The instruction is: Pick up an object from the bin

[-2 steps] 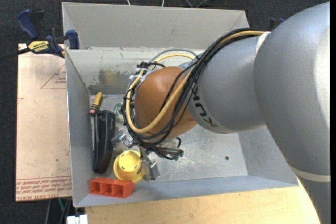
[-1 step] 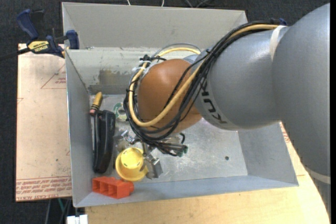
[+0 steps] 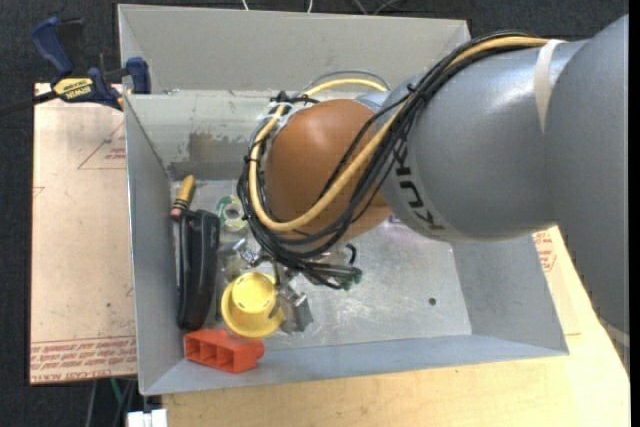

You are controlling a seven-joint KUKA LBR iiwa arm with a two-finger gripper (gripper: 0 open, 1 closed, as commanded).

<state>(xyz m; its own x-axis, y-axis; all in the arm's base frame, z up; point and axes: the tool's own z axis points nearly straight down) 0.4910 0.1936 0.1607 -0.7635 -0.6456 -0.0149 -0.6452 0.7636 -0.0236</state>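
Observation:
My gripper (image 3: pixel 296 287) hangs low in the left half of the bin, mostly hidden under the arm's orange cover and cables. Just left of it a yellow cup (image 3: pixel 250 303) sits upright, with its round end facing up. A small grey metal piece (image 3: pixel 298 313) lies against the cup's right side, right beneath the gripper. A red plastic block (image 3: pixel 222 350) rests at the front wall, below the cup.
A long black tool (image 3: pixel 197 265) lies along the left wall, with a yellow pencil-like stick (image 3: pixel 183 196) above it. A small clear ring with green on it (image 3: pixel 232 212) sits near the cover's left edge. The arm hides the bin's middle and back.

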